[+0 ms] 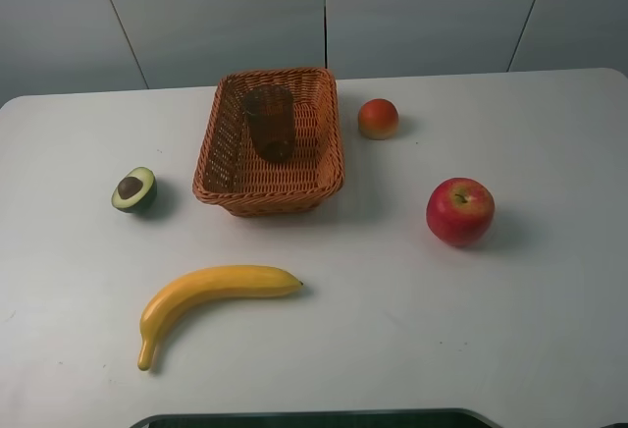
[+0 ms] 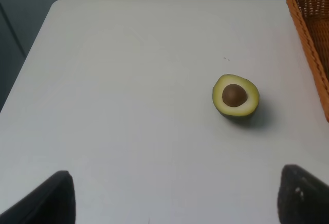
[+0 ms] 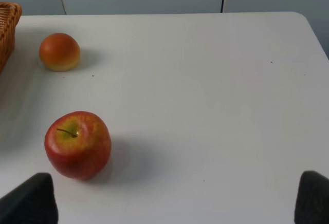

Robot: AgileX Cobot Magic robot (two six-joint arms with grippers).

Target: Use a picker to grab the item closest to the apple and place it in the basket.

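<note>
Sits on the white table point(image 1: 549, 330), well behind the red apple point(image 1: 459, 211) and right of the wicker basket point(image 1: 330, 143): small orange-red peach point(image 1: 378, 119), likely light, firm, smooth. Best pinched across its widest middle. Right gripper point(image 3: 177, 198) spread wide, holding nothing.

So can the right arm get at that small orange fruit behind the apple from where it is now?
Probably yes. The orange fruit sits alone on bare table, apart from the apple and the basket, and the jaws are spread wide.

Woven wicker basket point(image 1: 218, 148) (dark brown cup inside)
</note>
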